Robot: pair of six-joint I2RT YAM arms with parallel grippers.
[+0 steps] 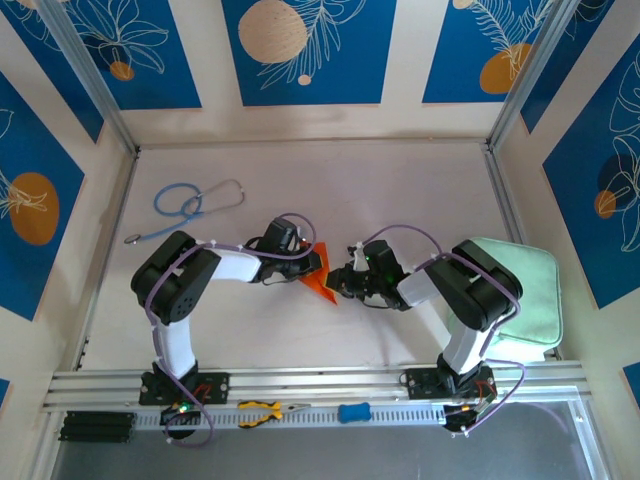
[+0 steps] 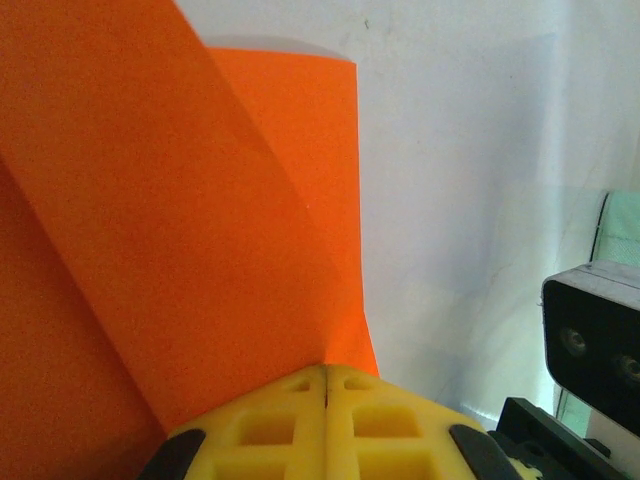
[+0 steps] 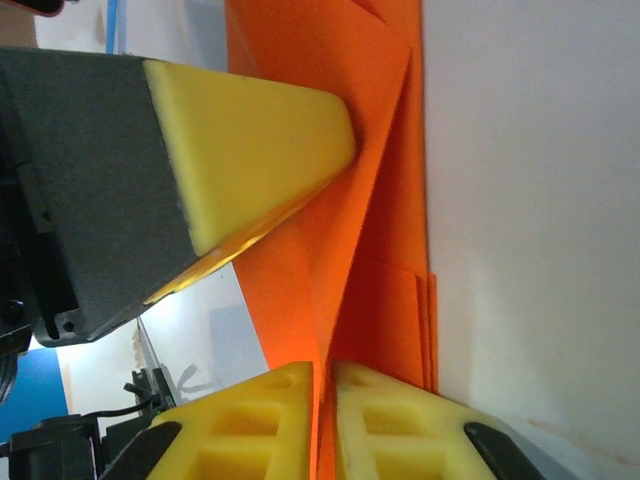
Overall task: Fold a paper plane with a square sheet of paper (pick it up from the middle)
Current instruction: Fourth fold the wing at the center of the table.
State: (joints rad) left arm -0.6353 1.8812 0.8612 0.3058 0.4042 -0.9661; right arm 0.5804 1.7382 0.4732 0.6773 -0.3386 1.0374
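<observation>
lying at the right edge of the table [image 1: 300,170] was a pale green pad [image 1: 525,290]. near the middle, folded orange paper [image 1: 322,287] sat between the arms, with the left gripper [image 2: 326,372] clamped tight on it and the right gripper partly open.

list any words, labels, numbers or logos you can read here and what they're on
No text can be read.
paper: plain orange, no print.
wall panels: leaf and circle pictures, no words.
pliers and green pad: no marks can be made out, too small to tell.
</observation>
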